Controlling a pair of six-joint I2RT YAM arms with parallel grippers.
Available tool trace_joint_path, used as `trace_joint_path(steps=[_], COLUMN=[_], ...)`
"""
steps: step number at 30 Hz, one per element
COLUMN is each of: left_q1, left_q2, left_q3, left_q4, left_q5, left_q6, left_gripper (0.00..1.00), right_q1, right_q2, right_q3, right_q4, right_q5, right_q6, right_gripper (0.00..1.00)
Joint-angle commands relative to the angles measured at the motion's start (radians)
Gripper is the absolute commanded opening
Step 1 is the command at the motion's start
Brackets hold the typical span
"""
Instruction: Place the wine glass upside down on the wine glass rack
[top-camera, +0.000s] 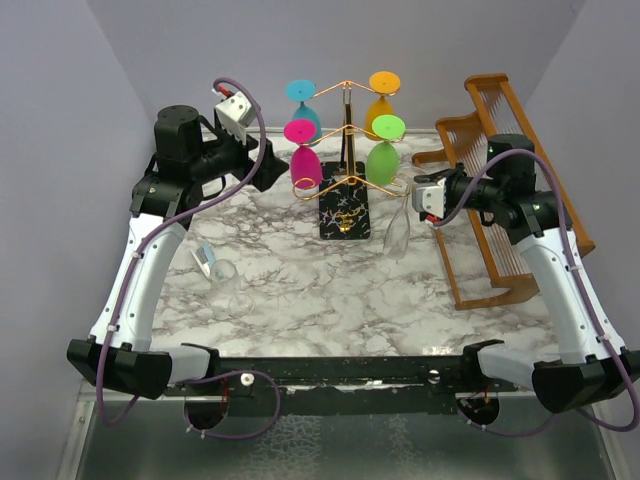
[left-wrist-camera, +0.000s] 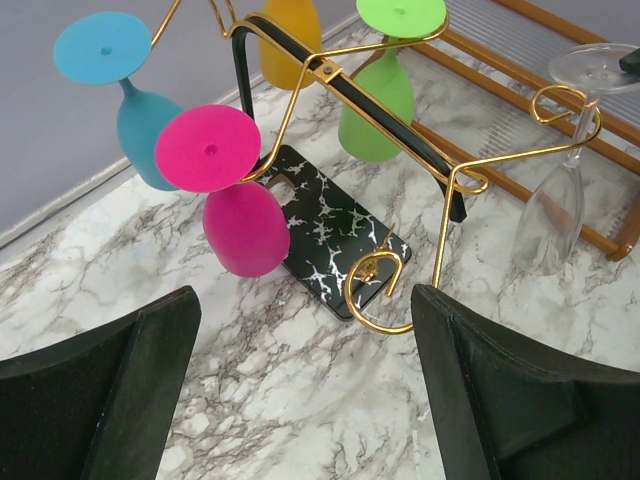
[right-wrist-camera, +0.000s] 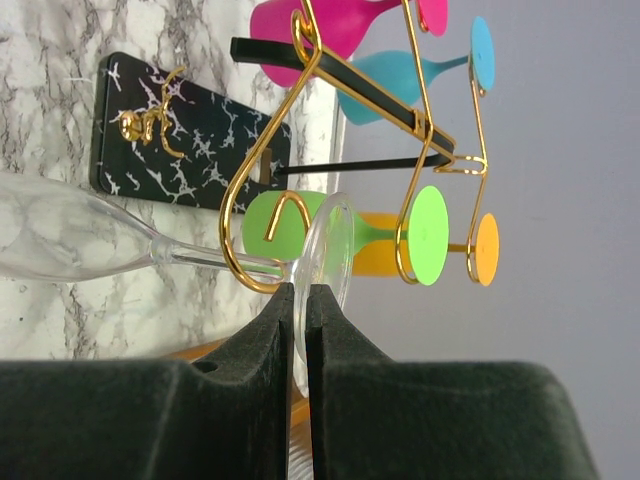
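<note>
Clear, glossy wine glass (right-wrist-camera: 60, 240) — shiny gold-wire rack (left-wrist-camera: 325, 235)

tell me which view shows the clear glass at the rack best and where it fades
Top external: the clear glass fades into the marble table; left wrist: its outline reads better; right wrist: sharpest, foot crisp in the right gripper.
</note>
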Motion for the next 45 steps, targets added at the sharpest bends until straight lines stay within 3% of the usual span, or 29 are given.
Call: trace_joint_path(steps=[1,18,45], left_q1=[0.005,0.006,0.007], left_q2=[-0.029,-0.026,-0.013], left_q3=[-0.010,-0.016,-0.016], left_q4=[0.023,0.021,0.014], left_q5=[0.033,0.044,0.056], left_q6=[0.004,0.006,0.014], left_gripper=[0.89,0.89,0.89], right_q1=[0.006,0.006,0.012], right_q2=[-0.028,0.019,0.100], right_q3=[-0.024,-0.055,-0.021], right_q4=[0.056,0.137,0.100], right_q5=[0.076,0.059,-0.145], right_q6=[0.023,0.037,0.002], right_gripper=[0.07,0.08,0.18])
